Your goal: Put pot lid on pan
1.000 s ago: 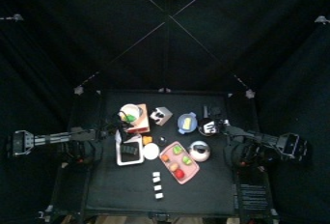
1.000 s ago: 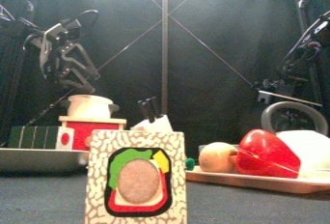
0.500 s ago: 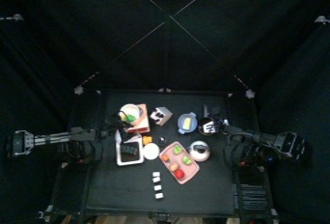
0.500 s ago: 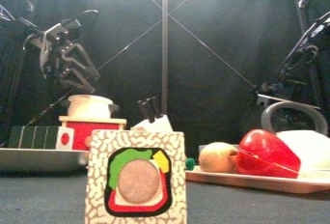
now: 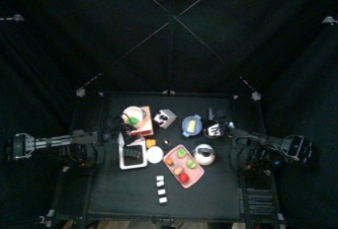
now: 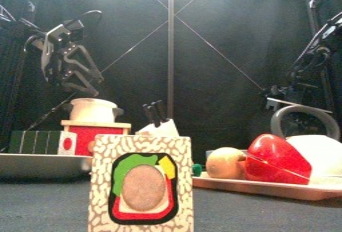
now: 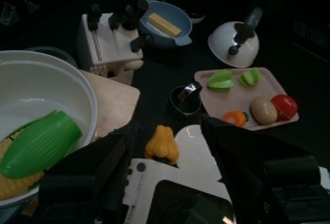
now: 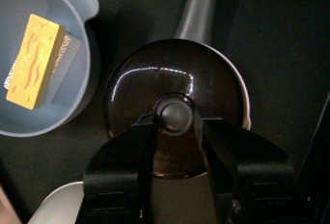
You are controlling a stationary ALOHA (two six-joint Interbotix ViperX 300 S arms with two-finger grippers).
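The pot lid [image 8: 177, 102], a dark glossy disc with a round knob, lies flat over the pan, whose grey handle [image 8: 198, 15] sticks out from under it. My right gripper [image 8: 178, 122] hangs right above it, closed on the knob, one jaw on each side. The pan's inside and most of its rim are hidden by the lid. The left wrist view shows the covered pan [image 7: 236, 44] as a dark shape at the top edge. My left gripper [image 7: 168, 184] is open and holds nothing, off at the table's left side.
A blue bowl [image 8: 65, 112] holding a yellow block sits right beside the pan. Also on the table are a white bowl [image 7: 71, 88] with a green vegetable, a pink tray [image 7: 213, 93] of toy produce, a knife block [image 7: 110, 37] and a picture card [image 6: 140, 186] near the front edge.
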